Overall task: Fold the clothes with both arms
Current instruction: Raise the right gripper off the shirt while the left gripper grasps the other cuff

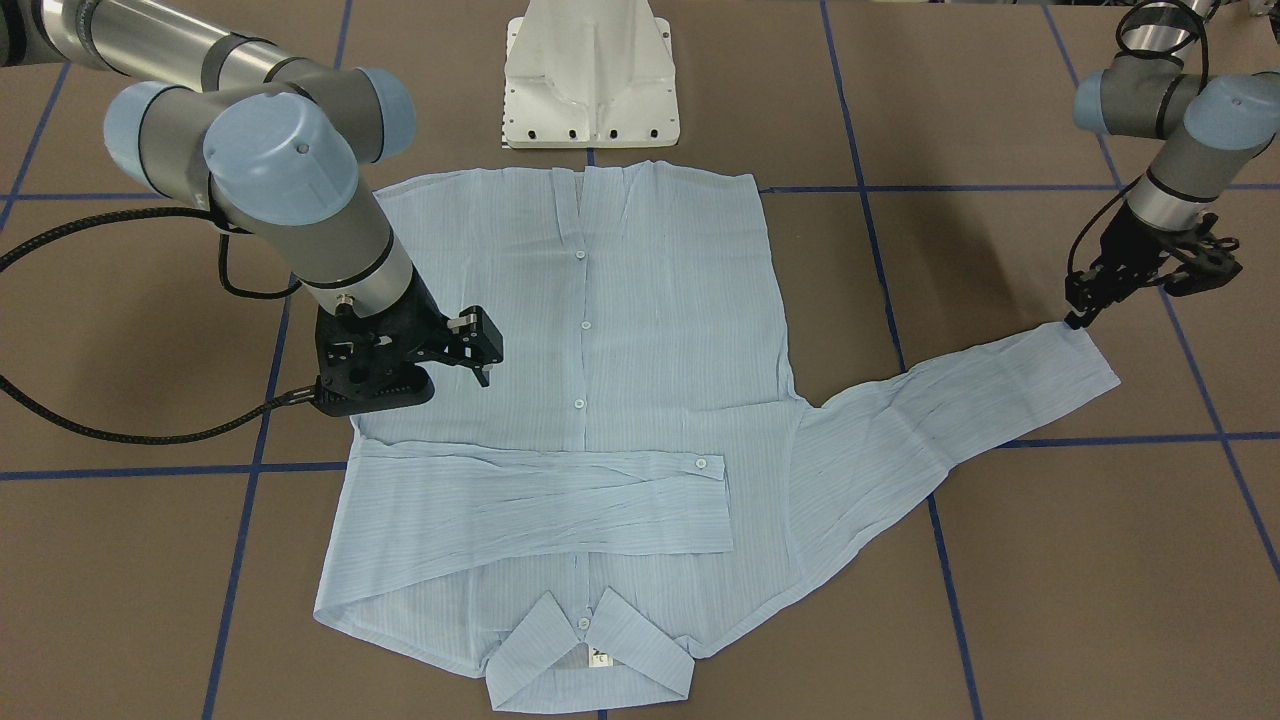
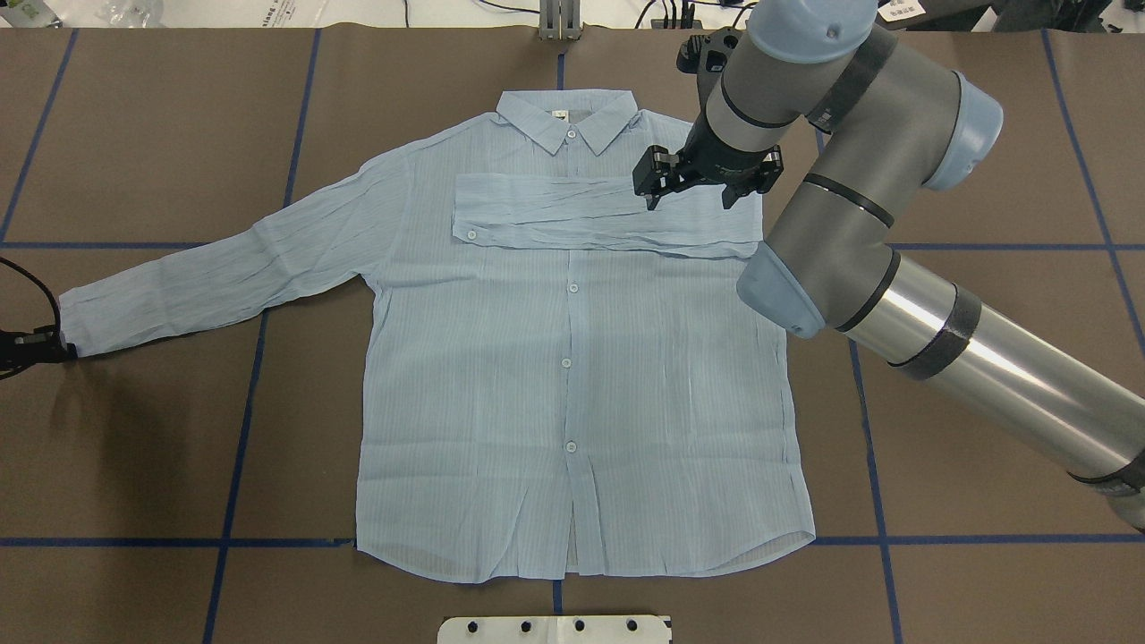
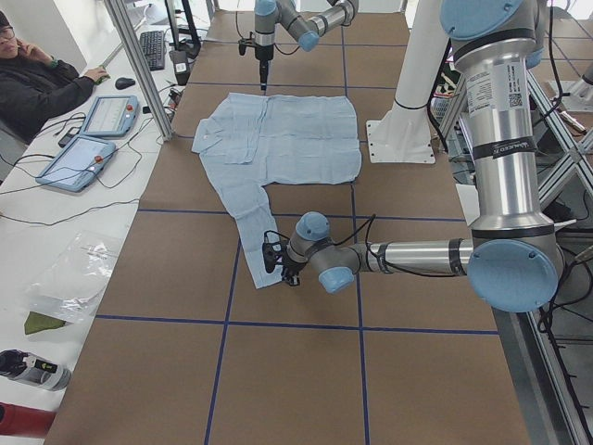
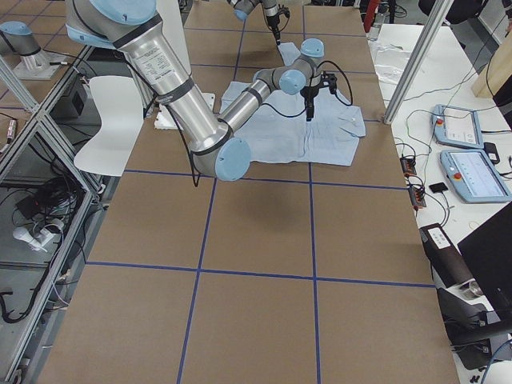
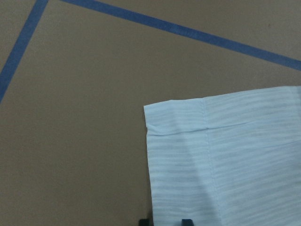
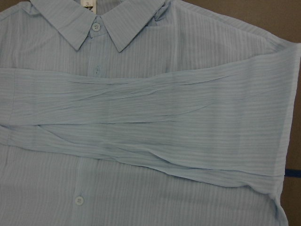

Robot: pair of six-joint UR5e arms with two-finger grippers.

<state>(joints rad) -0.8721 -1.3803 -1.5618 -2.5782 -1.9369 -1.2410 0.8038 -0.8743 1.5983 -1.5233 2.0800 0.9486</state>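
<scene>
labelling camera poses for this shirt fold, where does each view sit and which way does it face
Front-facing: across the table, steeply down toward the base; both arms, left tool picture-right.
Overhead: behind the robot, forward-down on the shirt; right arm dominates.
Exterior left: table end, left arm near.
Exterior right: opposite end, right arm near.
Left wrist: down on the cuff; fingertips show.
Right wrist: collar, folded sleeve; no body.
Front and overhead share the whole shirt, from opposite sides.
</scene>
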